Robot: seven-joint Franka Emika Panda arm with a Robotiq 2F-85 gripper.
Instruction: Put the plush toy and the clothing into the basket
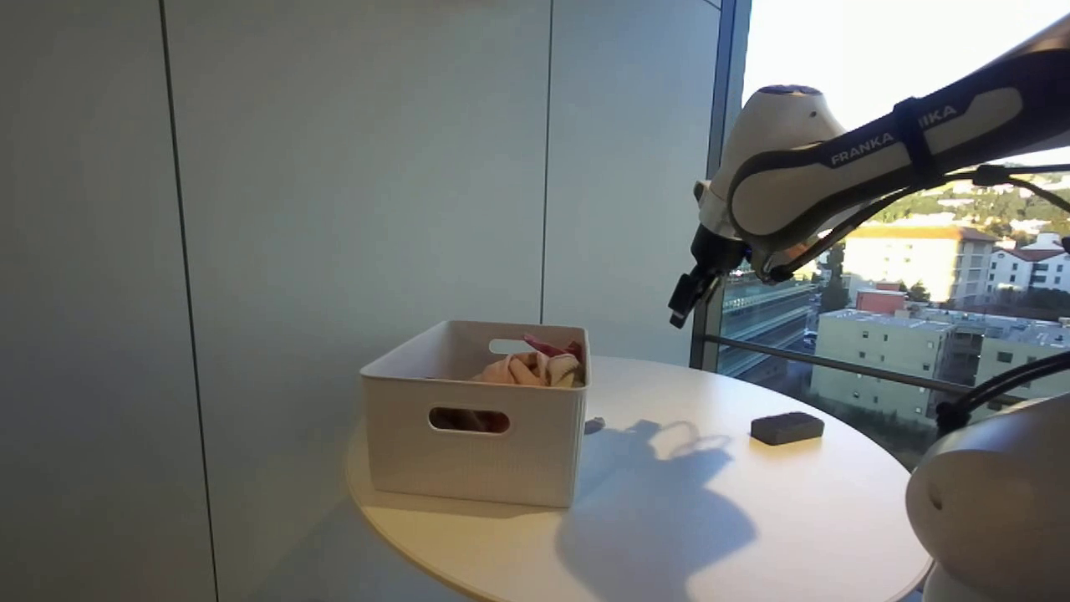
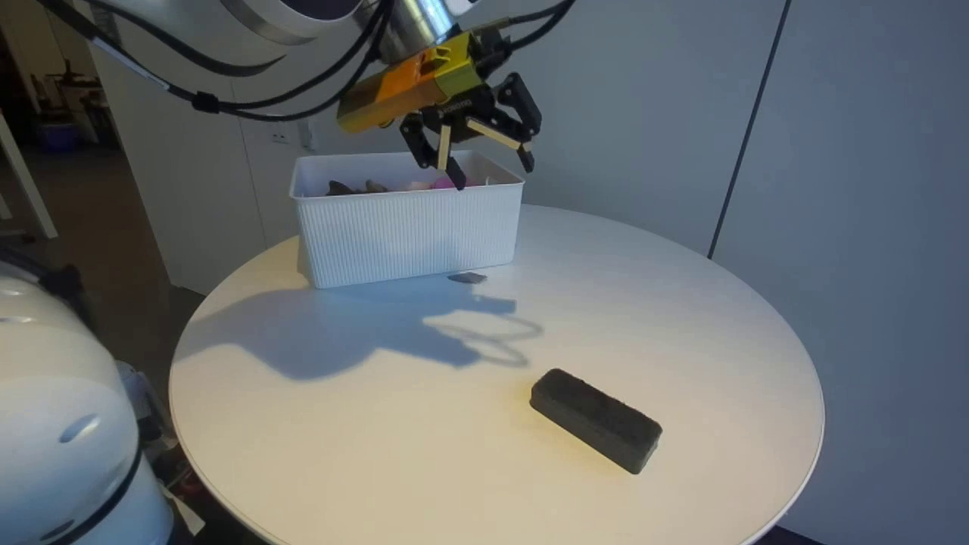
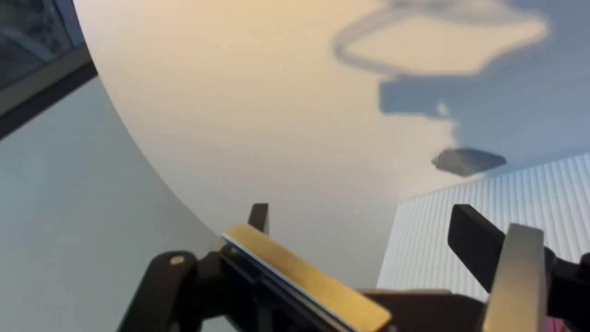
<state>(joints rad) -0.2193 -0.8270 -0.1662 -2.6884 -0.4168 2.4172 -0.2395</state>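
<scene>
The white basket [image 1: 476,468] stands on the round table; it shows in both exterior views [image 2: 409,242], and its ribbed side shows in the wrist view [image 3: 428,240]. Pinkish clothing [image 1: 522,369] lies bunched inside it, with a dark red piece above. In an exterior view, brown lumps [image 2: 344,188] and a pink patch [image 2: 443,183] show just over the rim. I cannot tell which part is the plush toy; the walls hide most of the contents. My gripper [image 2: 493,172] is open and empty, raised beside and above the basket; its spread fingers show in the wrist view [image 3: 359,216].
A small grey flat object [image 2: 467,278] lies on the table against the basket's side, also seen in the wrist view [image 3: 468,161]. A dark block [image 2: 596,420] lies farther off on the white round table [image 2: 363,462]. A window [image 1: 836,368] and walls border the table.
</scene>
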